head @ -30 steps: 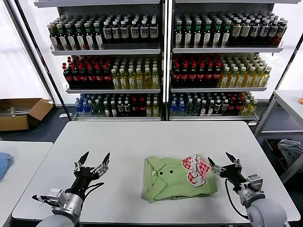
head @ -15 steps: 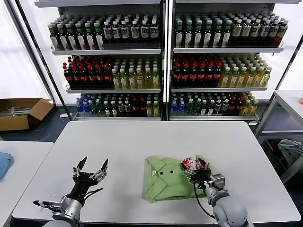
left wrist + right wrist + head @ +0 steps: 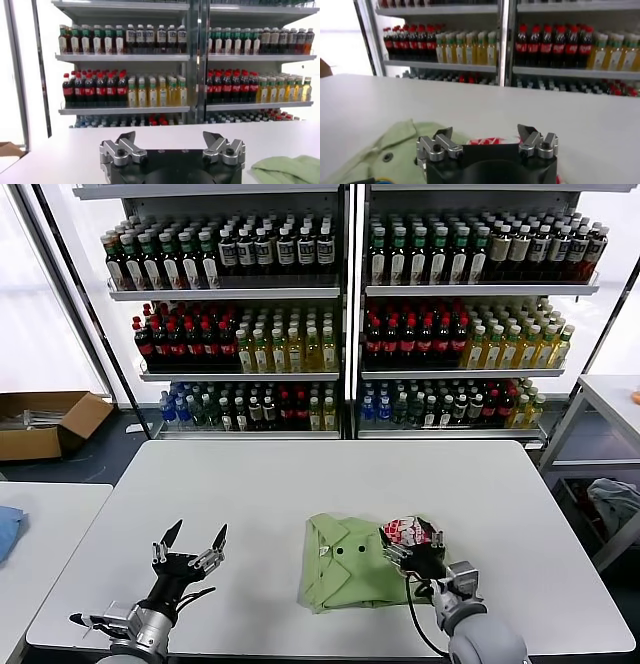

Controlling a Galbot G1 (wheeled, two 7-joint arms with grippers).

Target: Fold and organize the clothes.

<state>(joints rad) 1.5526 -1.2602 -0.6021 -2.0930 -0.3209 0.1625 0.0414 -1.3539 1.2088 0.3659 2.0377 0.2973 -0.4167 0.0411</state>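
Head view first: we see one folded green shirt (image 3: 345, 576) lying on the white table (image 3: 300, 484), toward the near edge and a little right of centre. Its collar and two small buttons face up on the left part; the red-and-white checkered print (image 3: 405, 532) sits at the shirt's far right corner.

Our right gripper (image 3: 412, 546) is over the shirt's right side, just at the print, with its fingers spread. Whether the fingertips touch the fabric we cannot tell from here. In the right wrist view the right gripper (image 3: 487, 140) shows both fingers apart, nothing pinched between them, with green fabric (image 3: 380, 155) and a strip of the print (image 3: 490, 141) directly under them (a button shows on the fabric below the one finger).

Our left gripper (image 3: 190, 548) hovers above bare table, well apart from the shirt, on its left. Fingers are splayed wide and hold nothing. The left wrist view confirms it: left gripper (image 3: 172, 147) with fingers apart, white tabletop ahead, and an edge of the shirt (image 3: 287, 167) at the frame's lower corner.

Behind the table stand shelves (image 3: 350, 289) packed with bottles. A cardboard box (image 3: 45, 422) sits on the floor at far left.
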